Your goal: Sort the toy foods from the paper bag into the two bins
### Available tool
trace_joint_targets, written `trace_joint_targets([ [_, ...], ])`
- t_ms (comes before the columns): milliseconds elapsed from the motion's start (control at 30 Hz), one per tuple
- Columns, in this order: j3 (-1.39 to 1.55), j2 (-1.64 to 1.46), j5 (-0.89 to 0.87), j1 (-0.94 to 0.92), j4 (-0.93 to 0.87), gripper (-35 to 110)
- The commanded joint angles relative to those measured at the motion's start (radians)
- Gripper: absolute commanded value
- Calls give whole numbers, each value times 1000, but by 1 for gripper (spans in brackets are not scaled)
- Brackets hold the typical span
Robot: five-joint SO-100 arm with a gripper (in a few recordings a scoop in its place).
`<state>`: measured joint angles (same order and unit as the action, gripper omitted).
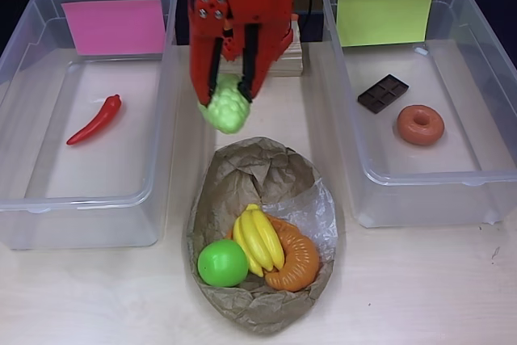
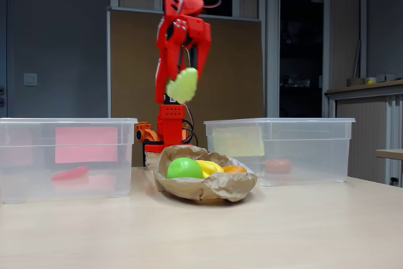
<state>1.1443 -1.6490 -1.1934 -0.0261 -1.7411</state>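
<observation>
Overhead view, jaws: the red gripper [image 1: 229, 90] hung between the two bins, its jaws clamped on the green grapes [image 1: 225, 107], which sat above the bare worktop [image 1: 420, 280] just beyond the bag's far rim.
Overhead view, paper bag: the paper bag [image 1: 242, 171] lay at the near middle and held the green apple [image 1: 222, 262], the yellow bananas [image 1: 258, 238] and the orange croissant [image 1: 295, 260], all touching.
Overhead view, left bin: the bin with the pink label [image 1: 24, 62] held one red chili [image 1: 95, 119].
Overhead view, right bin: the bin with the yellow-green label [image 1: 477, 30] held the chocolate bar [image 1: 382, 93] and the donut [image 1: 420, 124], near each other but apart.
Fixed view, height: the gripper [image 2: 182, 80] carried the grapes [image 2: 182, 85] well above both bin rims and the bag [image 2: 214, 187].
Fixed view, grip: only the top of the bunch was pinched; most of it hung below the fingertips.
Risk, slip: I judged that a quick swing toward either bin could shake the grapes loose onto the worktop, since the hold looked shallow.
Risk, sorting: the grapes probably belonged with the chili; release over the right bin would missort them.
Risk, early release: opening before clearing the bin wall would drop them outside it.
</observation>
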Motion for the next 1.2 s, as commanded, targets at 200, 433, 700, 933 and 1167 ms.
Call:
trace_joint_targets([
  [200,124,-216,204,-399,54,0],
  [433,273,-152,213,-681,172,0],
  [700,287,201,189,-719,334,0],
  [933,275,385,149,-637,440,0],
  [1167,275,451,143,-583,468,2],
])
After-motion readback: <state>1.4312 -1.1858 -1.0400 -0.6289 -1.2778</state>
